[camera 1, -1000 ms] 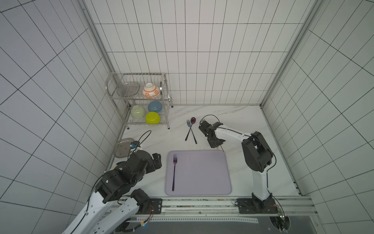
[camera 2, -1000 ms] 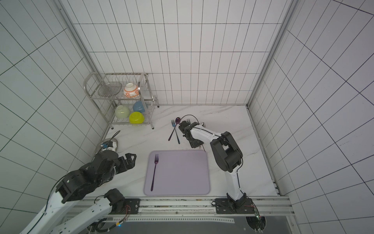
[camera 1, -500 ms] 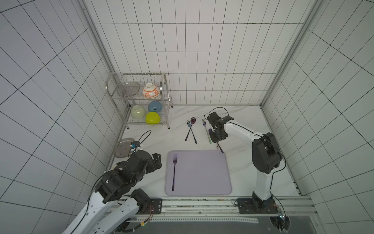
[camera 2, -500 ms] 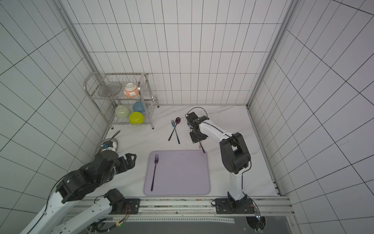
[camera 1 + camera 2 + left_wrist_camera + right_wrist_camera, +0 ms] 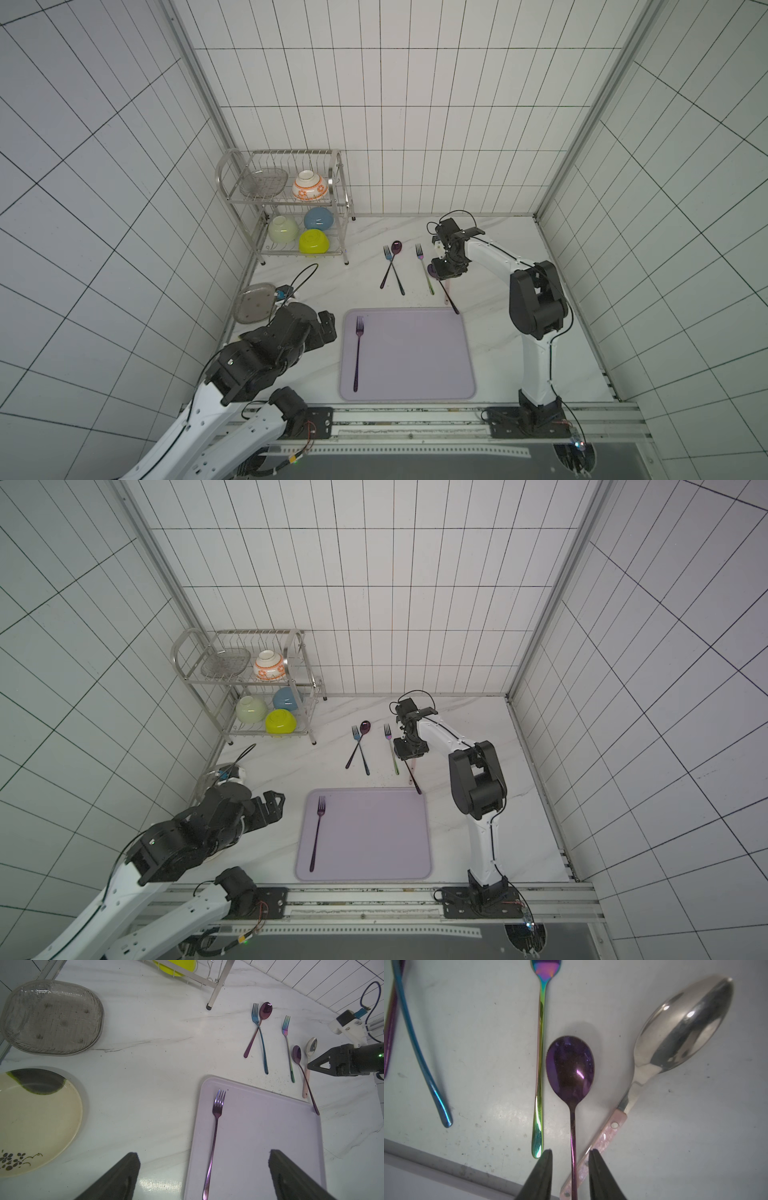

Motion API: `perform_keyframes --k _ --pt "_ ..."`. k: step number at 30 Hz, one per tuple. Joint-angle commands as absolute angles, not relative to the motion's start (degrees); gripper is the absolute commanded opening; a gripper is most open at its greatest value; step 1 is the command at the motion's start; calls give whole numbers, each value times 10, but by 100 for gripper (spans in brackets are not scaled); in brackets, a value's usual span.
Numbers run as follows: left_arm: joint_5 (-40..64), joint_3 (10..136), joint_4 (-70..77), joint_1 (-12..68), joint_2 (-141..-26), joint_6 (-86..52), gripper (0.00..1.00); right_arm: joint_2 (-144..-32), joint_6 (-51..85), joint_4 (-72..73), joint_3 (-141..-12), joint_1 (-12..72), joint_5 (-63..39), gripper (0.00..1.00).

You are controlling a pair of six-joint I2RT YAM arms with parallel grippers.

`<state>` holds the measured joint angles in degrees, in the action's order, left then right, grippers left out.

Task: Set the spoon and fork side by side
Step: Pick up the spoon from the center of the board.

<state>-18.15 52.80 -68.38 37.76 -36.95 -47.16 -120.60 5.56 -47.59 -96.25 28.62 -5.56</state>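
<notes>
The purple spoon (image 5: pixel 570 1068) lies on the counter (image 5: pixel 467 1043) at one o'clock of the mat (image 5: pixel 415 365). The right end effector (image 5: pixel 570 1154) straddles its handle, jaws narrowly apart. Likely light, stiff, slippery: pinch mid-handle.

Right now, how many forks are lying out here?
3. A purple fork lies on the lilac mat; a blue fork crosses a purple spoon on the counter; a rainbow fork lies beside that pair. None seems hidden.

Bright, even light; perhaps soft edges
</notes>
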Motion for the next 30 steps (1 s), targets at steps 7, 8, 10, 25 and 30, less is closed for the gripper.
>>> perform_keyframes --k 7,8,10,25,30 --pt "-182 524 -665 376 -375 -468 98 -1245 50 -480 -979 288 -68 30" --pt "-182 524 -665 375 -375 -468 98 -1249 52 -479 -979 288 -68 29" --pt "-182 524 -665 376 -375 -467 98 -1258 53 -479 -983 288 -69 28" --pt "-185 526 -669 376 -366 -465 98 -1237 77 -482 -985 291 -41 0" --pt "-193 530 -681 375 -359 -465 98 -1177 130 -516 -992 316 14 0"
